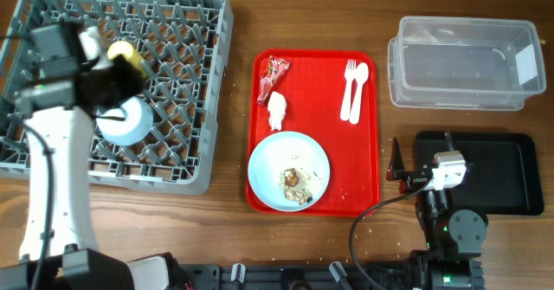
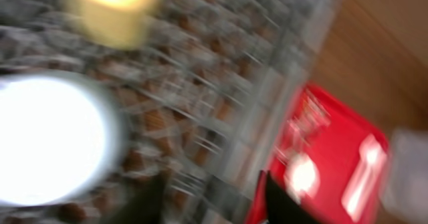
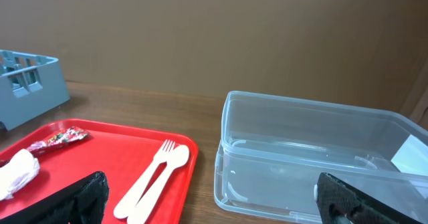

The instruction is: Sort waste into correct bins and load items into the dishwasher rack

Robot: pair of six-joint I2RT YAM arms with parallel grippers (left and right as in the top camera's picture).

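The grey dishwasher rack point(image 1: 186, 143) stands at the left. A yellow cup point(image 1: 125, 52) and a pale bowl point(image 1: 125, 121) sit in it; a second bowl does not show. My left gripper point(image 1: 117, 80) hovers over the rack between them, and in the blurred left wrist view its fingers point(image 2: 214, 200) are apart and empty, with the cup point(image 2: 117, 10) and the bowl point(image 2: 47, 140) in sight. The red wrapper point(image 1: 277, 67), the white napkin point(image 1: 277, 110), the fork and spoon point(image 1: 353, 87) and the plate point(image 1: 260, 173) with food scraps point(image 1: 296, 182) lie on the red tray. My right gripper point(image 3: 214, 204) is open and empty.
The red serving tray point(image 1: 363, 173) lies in the middle. The clear tub point(image 1: 463, 62) is at the back right and also shows in the right wrist view point(image 3: 314, 150). The black tray point(image 1: 502, 173) sits in front of it, beside my right arm.
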